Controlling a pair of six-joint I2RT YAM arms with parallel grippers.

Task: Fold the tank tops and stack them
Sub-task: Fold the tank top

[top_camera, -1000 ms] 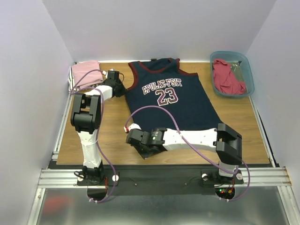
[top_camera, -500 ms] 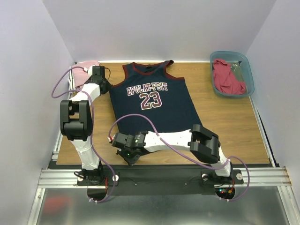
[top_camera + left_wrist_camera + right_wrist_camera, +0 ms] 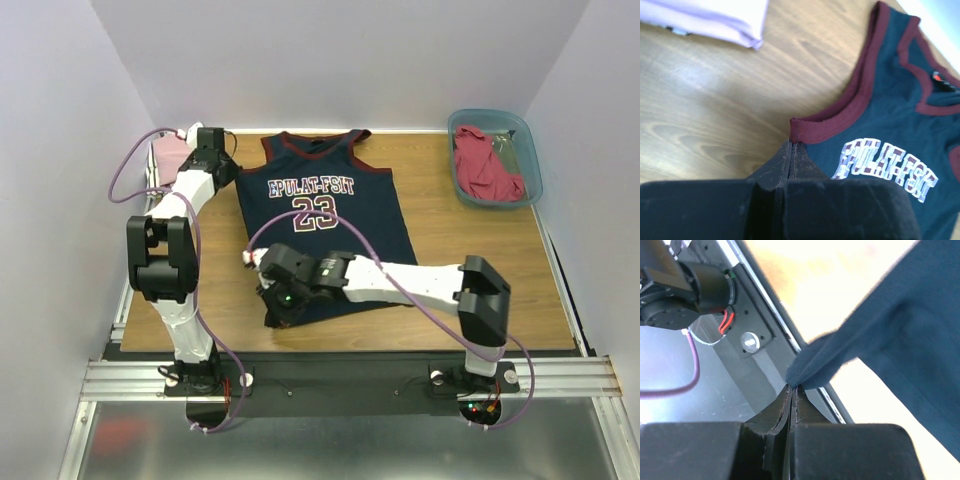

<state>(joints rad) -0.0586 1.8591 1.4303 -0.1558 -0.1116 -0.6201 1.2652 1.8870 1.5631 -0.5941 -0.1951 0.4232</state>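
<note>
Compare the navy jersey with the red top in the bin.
The navy jersey lies spread on the table; the red top sits crumpled in the teal bin. The jersey shows white lettering; the red top looks plain. The left gripper and right gripper pinch the jersey; nothing touches the red top. Both are soft cloth.

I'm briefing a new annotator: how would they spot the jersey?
On the wooden table, look at the middle, between the folded pink top far left and the teal bin far right. The navy jersey lies there, alone bearing a white-outlined maroon 23 and maroon trim.
</note>
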